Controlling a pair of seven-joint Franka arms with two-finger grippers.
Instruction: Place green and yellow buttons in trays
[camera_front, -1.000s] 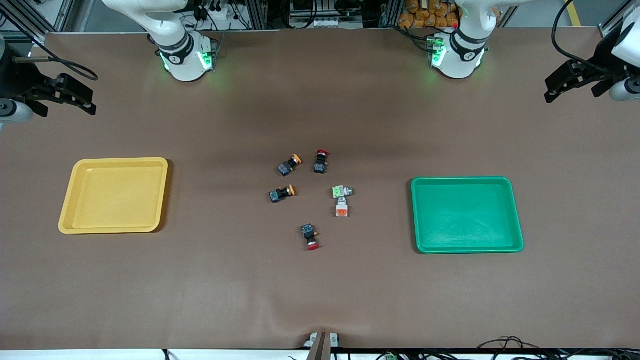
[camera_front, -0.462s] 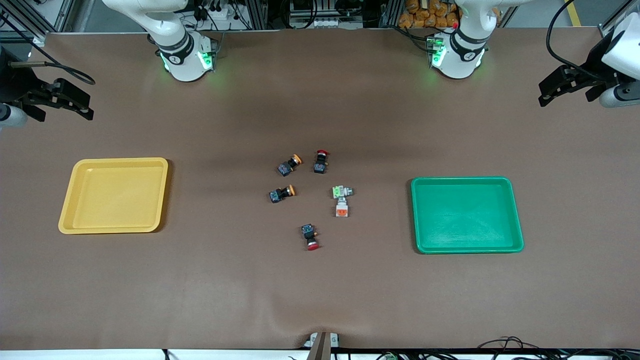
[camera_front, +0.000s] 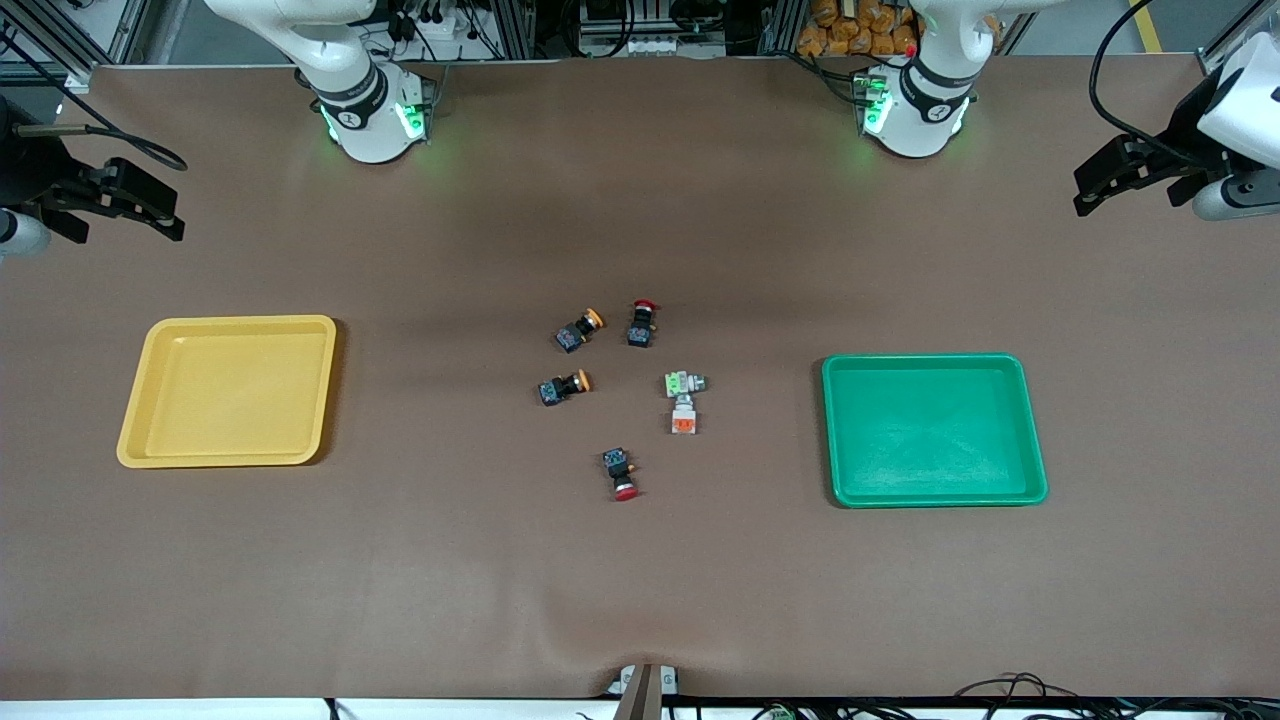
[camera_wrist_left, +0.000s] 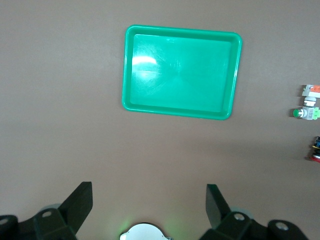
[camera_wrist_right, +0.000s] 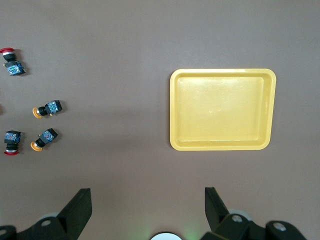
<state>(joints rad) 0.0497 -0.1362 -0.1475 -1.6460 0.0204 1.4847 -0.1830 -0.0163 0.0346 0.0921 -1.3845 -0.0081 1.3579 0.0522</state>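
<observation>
Two black buttons with yellow-orange caps (camera_front: 579, 330) (camera_front: 564, 386) lie mid-table, also in the right wrist view (camera_wrist_right: 47, 108) (camera_wrist_right: 44, 138). A grey button with a green face (camera_front: 685, 382) (camera_wrist_left: 306, 113) and one with an orange face (camera_front: 684, 417) (camera_wrist_left: 311, 90) lie beside them. The yellow tray (camera_front: 135, 440) (camera_wrist_right: 172, 110) lies toward the right arm's end, the green tray (camera_front: 830, 430) (camera_wrist_left: 125, 75) toward the left arm's end; nothing lies in either tray. My left gripper (camera_front: 1088, 192) (camera_wrist_left: 149, 197) and right gripper (camera_front: 168, 212) (camera_wrist_right: 147, 200) hang open and empty over bare table at their ends.
Two black buttons with red caps (camera_front: 641, 323) (camera_front: 621, 473) lie among the others. The brown mat (camera_front: 640, 580) covers the table. Both arm bases (camera_front: 370, 115) (camera_front: 915, 110) stand along the edge farthest from the front camera.
Both grippers have shifted slightly at the table's ends, the left one a little toward the table's middle. Buttons and trays have not moved.
</observation>
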